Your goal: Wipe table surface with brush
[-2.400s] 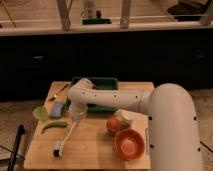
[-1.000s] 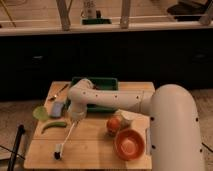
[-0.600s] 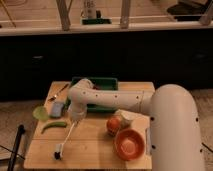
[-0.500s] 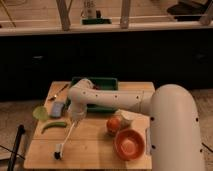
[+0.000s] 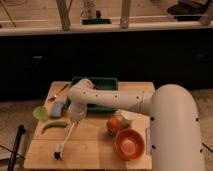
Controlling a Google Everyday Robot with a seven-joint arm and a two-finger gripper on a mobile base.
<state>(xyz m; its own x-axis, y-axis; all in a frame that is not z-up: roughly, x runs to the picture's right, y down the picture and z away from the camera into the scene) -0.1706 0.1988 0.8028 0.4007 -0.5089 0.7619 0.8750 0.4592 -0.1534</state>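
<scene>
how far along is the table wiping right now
Done: the brush is picked up; the gripper grips its handle over the table's left side. In hand: its head rests on the table surface near the front left corner. Left: no wiped patch shows, so most of the top seems still to do.

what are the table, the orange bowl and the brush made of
Table surface: looks like wood, light brown and matte. Orange bowl: smooth, slight sheen, plastic or glazed ceramic, can't tell which. Brush: thin white handle, probably plastic; dark bristles at the head. The end effector sits at the handle's upper end, over the table's left half.
</scene>
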